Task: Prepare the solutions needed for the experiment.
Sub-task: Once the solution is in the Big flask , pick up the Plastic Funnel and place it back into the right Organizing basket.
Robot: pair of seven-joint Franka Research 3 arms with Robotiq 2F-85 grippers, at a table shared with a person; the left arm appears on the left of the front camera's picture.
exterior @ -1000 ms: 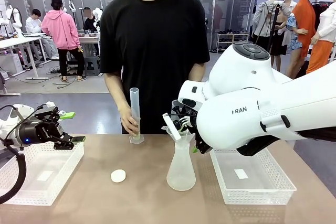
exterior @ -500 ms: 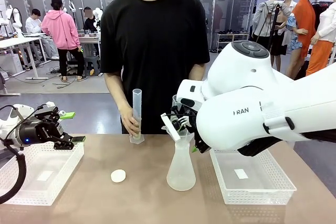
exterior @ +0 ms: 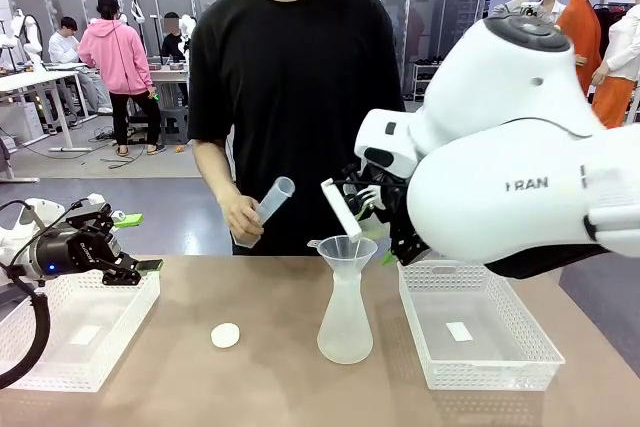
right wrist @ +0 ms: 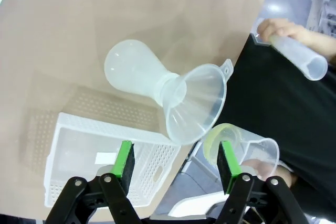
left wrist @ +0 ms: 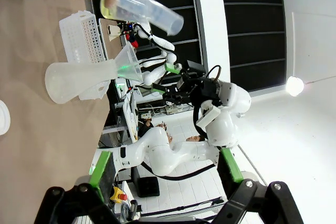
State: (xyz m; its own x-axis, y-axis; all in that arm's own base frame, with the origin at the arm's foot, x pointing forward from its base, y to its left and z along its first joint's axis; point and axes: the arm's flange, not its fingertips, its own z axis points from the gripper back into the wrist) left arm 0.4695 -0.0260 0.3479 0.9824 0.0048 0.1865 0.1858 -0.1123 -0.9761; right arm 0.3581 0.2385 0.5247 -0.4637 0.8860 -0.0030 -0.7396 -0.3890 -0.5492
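Left gripper (exterior: 140,242) hovers over the basket (exterior: 70,367) at 9 o'clock, jaws wide and empty. Right gripper (right wrist: 176,157) hangs above the funnel (right wrist: 197,103), jaws wide. A beaker (right wrist: 260,153) sits beyond one pad, in the person's other hand. At 12 o'clock, the person's hand (exterior: 243,219) tilts a cylinder (exterior: 272,202) holding pale yellow-green solution (left wrist: 107,10).
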